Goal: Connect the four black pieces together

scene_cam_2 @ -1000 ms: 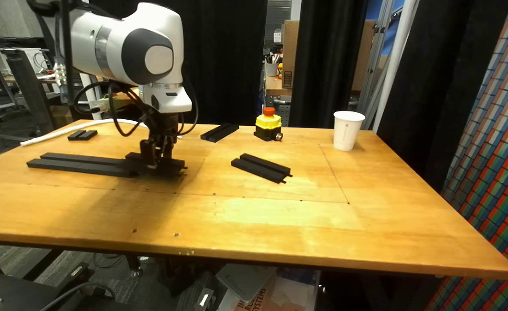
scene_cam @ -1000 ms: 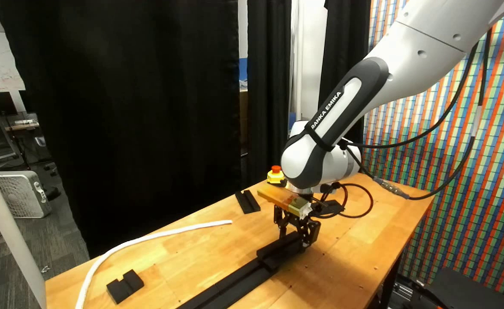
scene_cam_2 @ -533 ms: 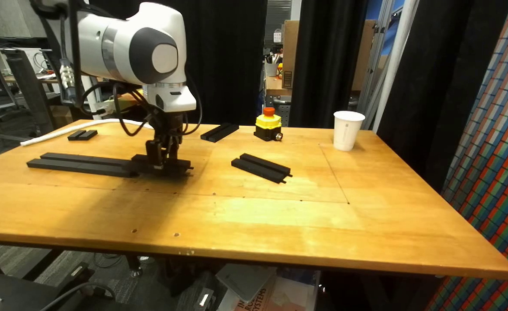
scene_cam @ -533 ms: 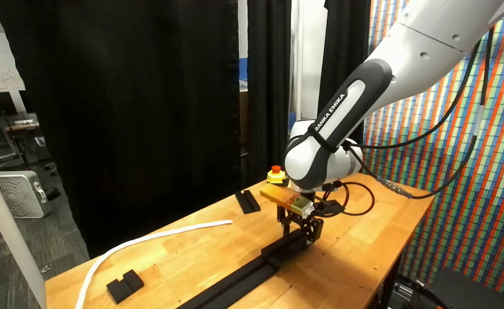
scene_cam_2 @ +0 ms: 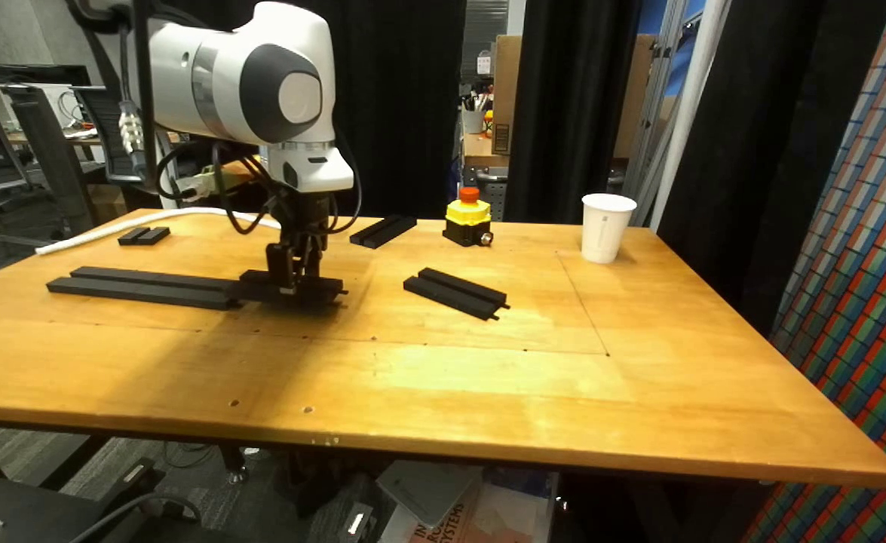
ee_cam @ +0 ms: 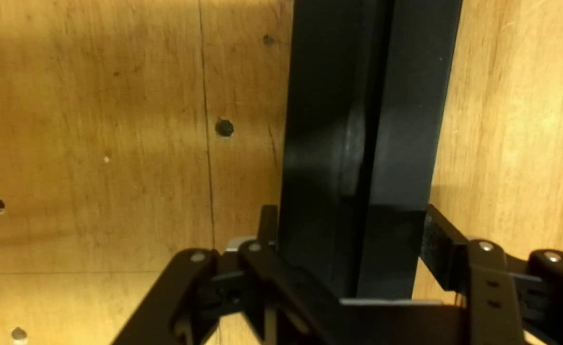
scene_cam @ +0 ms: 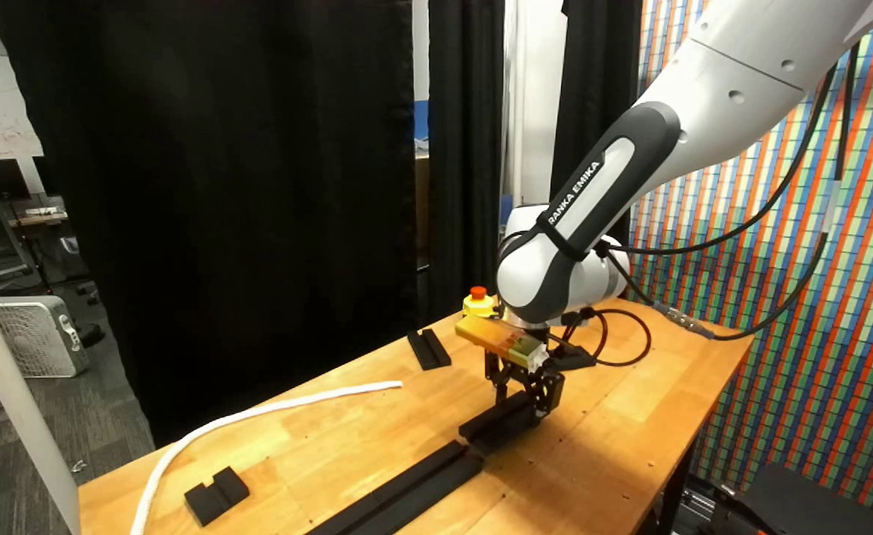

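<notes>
In both exterior views my gripper (scene_cam: 520, 407) (scene_cam_2: 299, 285) is shut across one matte-black grooved bar (scene_cam: 489, 429) (scene_cam_2: 329, 289), which sits just off the table or very low over it. Thin pegs stick out of the bar's far end. In the wrist view this bar (ee_cam: 391, 249) runs between the gripper's fingers (ee_cam: 446, 254). A long black rail (scene_cam_2: 141, 285), apparently bars joined end to end, lies roughly in line with it. A narrow break shows between the two in an exterior view (scene_cam: 414, 487). Another black bar (scene_cam_2: 456, 292) with pegs lies loose and angled, away from the gripper.
Two shorter black blocks, a nearer block (scene_cam: 216, 495) and a farther block (scene_cam: 429, 349), lie on the wooden table (scene_cam_2: 488, 400). A white hose (scene_cam: 273, 407) curves along the back. A yellow-and-red stop button (scene_cam_2: 467, 215) and a white cup (scene_cam_2: 606, 228) stand upright.
The gripper has moved off to the right in both exterior views, carrying its bar. The bar's end has drawn away from the rail, whose far end has stayed put.
</notes>
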Motion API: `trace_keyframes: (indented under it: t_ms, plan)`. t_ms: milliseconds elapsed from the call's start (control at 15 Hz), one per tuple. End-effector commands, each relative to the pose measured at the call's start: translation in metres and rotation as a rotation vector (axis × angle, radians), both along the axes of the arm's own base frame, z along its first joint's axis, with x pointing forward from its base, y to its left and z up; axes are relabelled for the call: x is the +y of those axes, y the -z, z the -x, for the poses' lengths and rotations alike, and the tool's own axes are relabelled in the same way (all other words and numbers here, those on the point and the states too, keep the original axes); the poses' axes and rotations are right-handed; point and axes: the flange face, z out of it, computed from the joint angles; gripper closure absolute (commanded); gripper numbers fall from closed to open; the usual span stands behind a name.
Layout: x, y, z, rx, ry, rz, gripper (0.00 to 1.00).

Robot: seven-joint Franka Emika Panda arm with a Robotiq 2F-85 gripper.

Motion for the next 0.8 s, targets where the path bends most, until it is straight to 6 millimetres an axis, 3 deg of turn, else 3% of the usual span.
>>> trace_keyframes:
  t_ms: [0, 733]
  plan:
    - [0.0, -0.005, -0.01, 0.004, -0.014, 0.012, 0.54]
    - [0.012, 0.009, -0.016, 0.025, -0.016, 0.015, 0.54]
